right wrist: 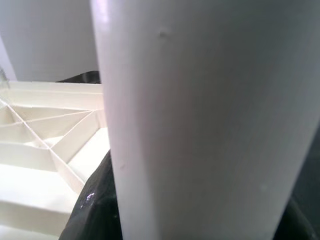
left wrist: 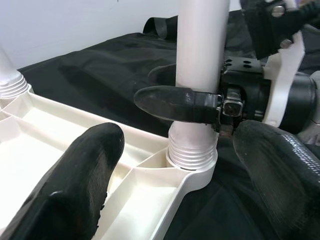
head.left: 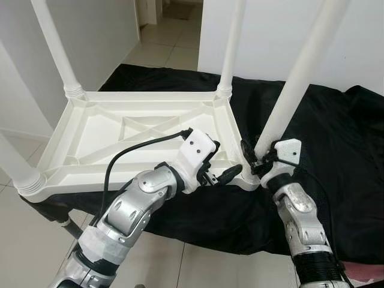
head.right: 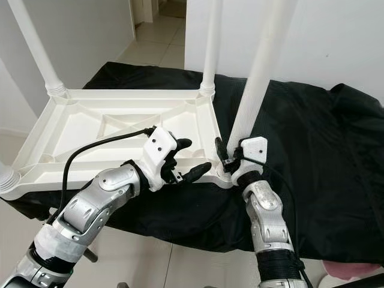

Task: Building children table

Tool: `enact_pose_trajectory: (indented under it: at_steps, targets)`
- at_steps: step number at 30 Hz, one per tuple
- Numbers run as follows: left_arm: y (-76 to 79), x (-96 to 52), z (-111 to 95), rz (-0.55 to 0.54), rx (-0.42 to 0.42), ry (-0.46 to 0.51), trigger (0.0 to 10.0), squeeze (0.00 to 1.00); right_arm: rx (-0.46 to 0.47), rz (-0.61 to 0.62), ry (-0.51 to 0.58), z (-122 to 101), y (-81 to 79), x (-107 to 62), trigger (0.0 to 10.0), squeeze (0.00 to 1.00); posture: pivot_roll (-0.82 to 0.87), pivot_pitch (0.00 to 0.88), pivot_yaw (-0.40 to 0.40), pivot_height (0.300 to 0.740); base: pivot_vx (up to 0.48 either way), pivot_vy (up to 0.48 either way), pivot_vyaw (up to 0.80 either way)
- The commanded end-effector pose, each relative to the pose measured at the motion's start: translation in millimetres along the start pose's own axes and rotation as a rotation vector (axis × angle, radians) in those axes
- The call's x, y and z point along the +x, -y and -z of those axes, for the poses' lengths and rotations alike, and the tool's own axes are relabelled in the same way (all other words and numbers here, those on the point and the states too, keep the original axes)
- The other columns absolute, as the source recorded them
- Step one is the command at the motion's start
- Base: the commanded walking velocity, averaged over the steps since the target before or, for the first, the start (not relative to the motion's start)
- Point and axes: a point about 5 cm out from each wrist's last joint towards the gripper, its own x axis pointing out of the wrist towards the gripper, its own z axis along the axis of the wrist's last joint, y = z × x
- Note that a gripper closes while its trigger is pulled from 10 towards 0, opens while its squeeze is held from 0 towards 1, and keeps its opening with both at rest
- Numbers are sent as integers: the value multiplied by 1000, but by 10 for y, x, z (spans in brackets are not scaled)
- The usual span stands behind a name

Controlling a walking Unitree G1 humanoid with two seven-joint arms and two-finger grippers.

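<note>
The white table (head.left: 138,135) lies upside down on a black cloth (head.left: 336,138), legs pointing up. My left gripper (head.left: 227,174) is open, with its fingers spread at the table's near corner, just beside the near leg (head.left: 294,78). My right gripper (head.left: 255,157) squeezes that leg low down, right above its socket.

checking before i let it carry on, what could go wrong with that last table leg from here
1. The leg stands straight in its corner socket, but turning it at a tilt may cross-thread it.
2. The right gripper clamps the leg low, close to the threads; its fingers could catch on the socket rim.
3. The upturned tabletop lies on loose black cloth with the left gripper open at its edge, not gripping; it may slide.
</note>
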Motion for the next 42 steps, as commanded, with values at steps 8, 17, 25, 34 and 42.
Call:
enact_pose_trajectory:
  at_steps: [8,17,25,34,42]
  targets:
    - [-10,11,-42,34,21,4,10000,0,22,14,-184,341,6,-74,10000,0,-51,0,1,740,0,0,0]
    - [-24,2,-46,24,23,5,10000,0,33,107,-106,241,-143,-97,10000,0,-48,0,-5,740,0,0,0]
    - [-41,4,-53,14,23,8,10000,0,71,388,-122,207,-325,-18,10000,0,-46,0,-9,740,0,0,0]
    - [-40,10,-56,5,21,14,10000,0,27,368,-74,120,-513,43,10000,0,-44,0,-20,740,0,0,0]
    - [-51,6,-59,-4,19,16,10000,0,31,336,-27,71,-470,-23,10000,0,-43,0,-21,740,0,0,0]
